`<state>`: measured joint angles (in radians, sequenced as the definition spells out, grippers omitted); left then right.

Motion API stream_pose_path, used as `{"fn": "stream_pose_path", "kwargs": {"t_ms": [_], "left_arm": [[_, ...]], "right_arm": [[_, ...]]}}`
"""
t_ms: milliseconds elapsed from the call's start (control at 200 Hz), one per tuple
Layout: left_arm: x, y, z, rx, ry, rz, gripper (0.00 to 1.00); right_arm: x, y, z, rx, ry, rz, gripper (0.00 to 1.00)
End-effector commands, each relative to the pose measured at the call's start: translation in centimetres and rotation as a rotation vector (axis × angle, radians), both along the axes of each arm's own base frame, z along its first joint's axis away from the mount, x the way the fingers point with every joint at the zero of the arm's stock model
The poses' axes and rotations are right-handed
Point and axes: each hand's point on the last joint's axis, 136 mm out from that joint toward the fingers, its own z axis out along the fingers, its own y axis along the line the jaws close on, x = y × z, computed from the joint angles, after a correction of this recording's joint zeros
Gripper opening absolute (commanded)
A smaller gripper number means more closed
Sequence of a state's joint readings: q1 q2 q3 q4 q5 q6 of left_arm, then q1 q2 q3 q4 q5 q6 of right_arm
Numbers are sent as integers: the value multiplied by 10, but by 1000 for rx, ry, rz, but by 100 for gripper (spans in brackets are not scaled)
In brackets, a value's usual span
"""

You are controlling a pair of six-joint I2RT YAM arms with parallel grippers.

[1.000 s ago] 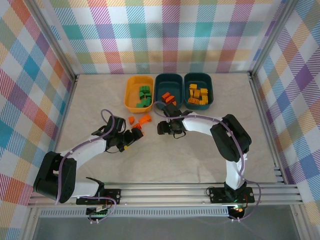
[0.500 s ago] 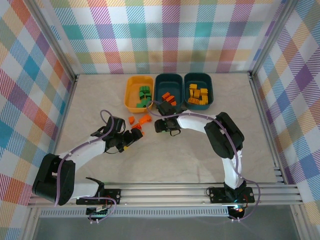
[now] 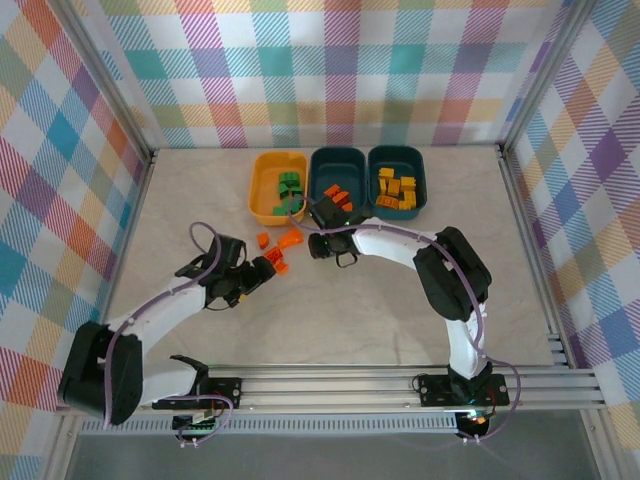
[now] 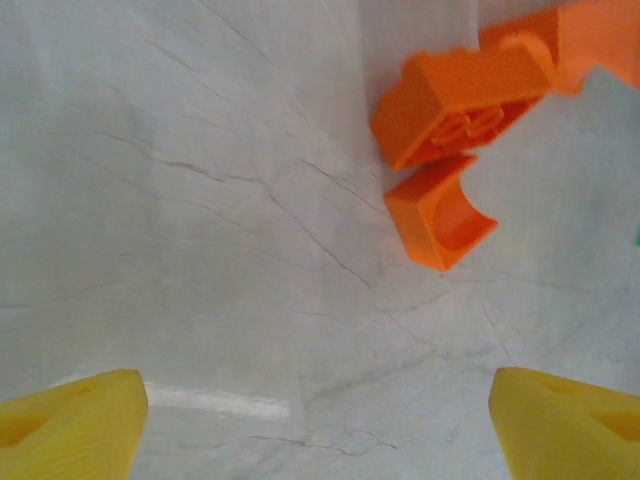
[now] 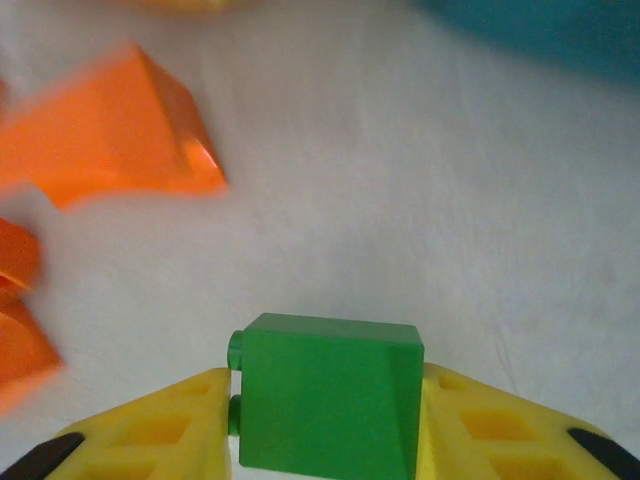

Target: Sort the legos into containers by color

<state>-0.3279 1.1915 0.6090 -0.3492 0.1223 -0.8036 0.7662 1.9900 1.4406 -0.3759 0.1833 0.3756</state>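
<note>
Right gripper (image 5: pixel 328 415) low around green lego (image 5: pixel 330 385)

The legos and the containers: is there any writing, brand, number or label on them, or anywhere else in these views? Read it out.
None: no readable text in any view.
The green lego in the right gripper has plain faces, its studs too blurred to read.
The orange legos and the three containers show no marks.
</note>
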Motion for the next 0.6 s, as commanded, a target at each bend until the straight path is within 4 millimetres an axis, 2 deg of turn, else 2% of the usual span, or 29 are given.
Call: {"fn": "stream_pose_path", "kwargs": {"t_ms": [0,105,275,365,445,505,595], "left_arm": [[-15,36,-6,93,38,140,89],[-20,36,-7,88,49,128,89],[-32,27,-14,67,127,67,88],[-31,18,-11,28,119,36,88],[-26,13,-5,13,95,8,87],[-23,11,-2,18,83,-7,87],[-19,9,0,29,77,-24,88]], "right_arm": [[32,30,62,101,-151,37,42],[60,51,70,139,-170,44,41],[97,79,65,172,-160,47,43],[110,88,59,177,-153,52,51],[118,93,64,182,-152,63,56],[119,94,76,183,-166,76,57],[110,95,108,201,-210,107,59]]}}
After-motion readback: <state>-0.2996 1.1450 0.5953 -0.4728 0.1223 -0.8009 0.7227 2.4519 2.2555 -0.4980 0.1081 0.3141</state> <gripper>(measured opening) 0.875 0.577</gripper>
